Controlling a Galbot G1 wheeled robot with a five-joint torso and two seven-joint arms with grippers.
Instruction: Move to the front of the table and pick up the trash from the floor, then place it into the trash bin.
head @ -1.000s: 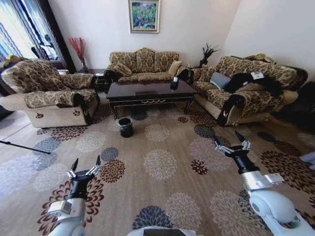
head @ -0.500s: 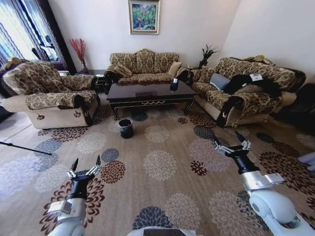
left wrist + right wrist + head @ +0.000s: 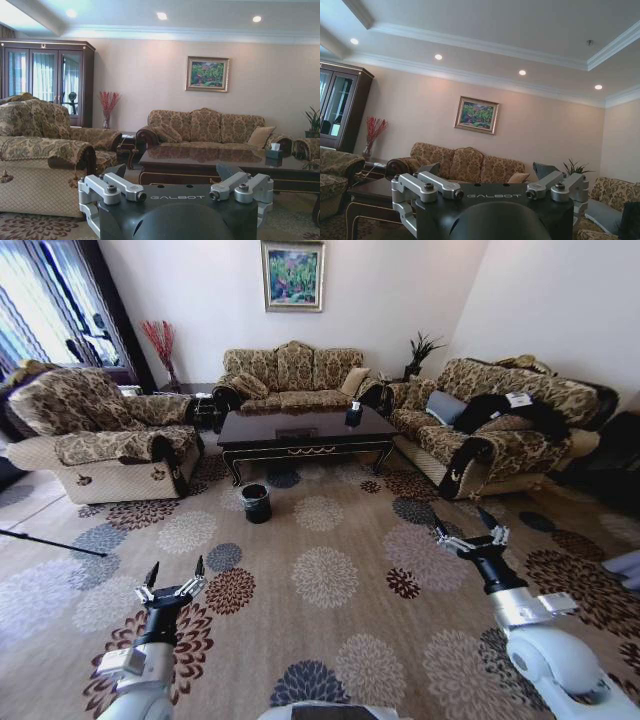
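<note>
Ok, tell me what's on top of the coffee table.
On the table, a small dark tissue box with a white tissue sticking up stands near its right end. A flat dark item lies mid-table; what it is cannot be told.

One table [image 3: 303, 426], one trash bin [image 3: 256, 502], three patterned sofas [image 3: 290, 370], one framed picture [image 3: 293, 273], two grippers, left gripper [image 3: 172, 574] and right gripper [image 3: 468, 527], and perhaps one tissue box [image 3: 354, 411] on the table

The floor [image 3: 330, 570] (flower-patterned) bears the table [image 3: 300, 430] and trash bin [image 3: 256, 502].
</note>
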